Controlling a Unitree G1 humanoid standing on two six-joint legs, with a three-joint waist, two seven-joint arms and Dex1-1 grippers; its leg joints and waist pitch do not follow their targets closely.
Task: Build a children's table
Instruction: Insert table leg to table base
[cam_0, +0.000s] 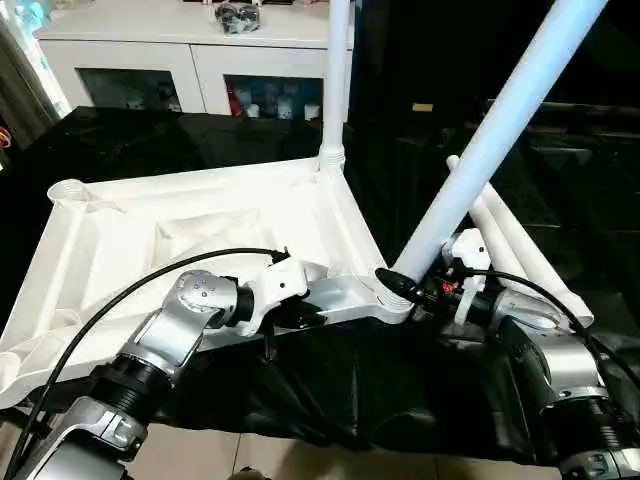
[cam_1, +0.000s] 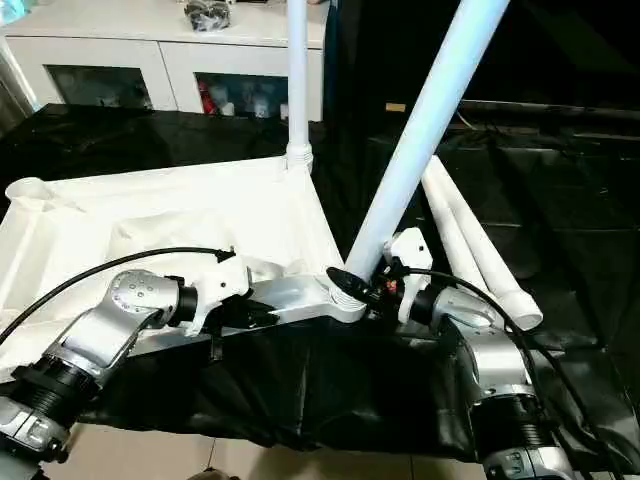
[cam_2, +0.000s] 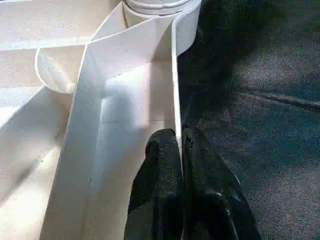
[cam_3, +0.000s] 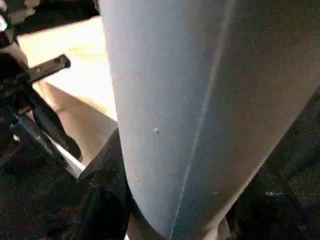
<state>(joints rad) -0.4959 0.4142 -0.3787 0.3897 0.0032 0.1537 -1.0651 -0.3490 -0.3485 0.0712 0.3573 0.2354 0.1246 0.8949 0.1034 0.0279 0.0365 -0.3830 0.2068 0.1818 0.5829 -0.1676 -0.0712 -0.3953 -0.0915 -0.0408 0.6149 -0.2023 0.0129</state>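
- Nearest the camera, the left hand (cam_0: 300, 312) pinches the thin near rim of the upturned tabletop (cam_0: 180, 240). The left wrist view shows its fingers (cam_2: 165, 170) pressed together on that wall, steadying the piece on the black-draped surface (cam_0: 380, 390).
- Just beside it, the right hand (cam_1: 372, 283) is closed around the low end of a white tube leg (cam_1: 420, 130), whose foot meets the near right corner socket (cam_1: 342, 285).
- That leg is not yet upright. Its long axis slants up and away to the right, so it likely needs tipping to vertical before it will seat.
- The parts look like light, stiff, smooth plastic. A low grip near the socket probably gives the best control, since a long tube could lever or slip if held high.
- Farther back, a second leg (cam_0: 336, 80) stands vertical in the far right socket, while the far left socket (cam_0: 68, 190) is open.
- To the right, two spare legs (cam_1: 470, 235) lie side by side on the cloth, their length running front to back.
- Beyond everything stands a white glass-door cabinet (cam_0: 130, 70).
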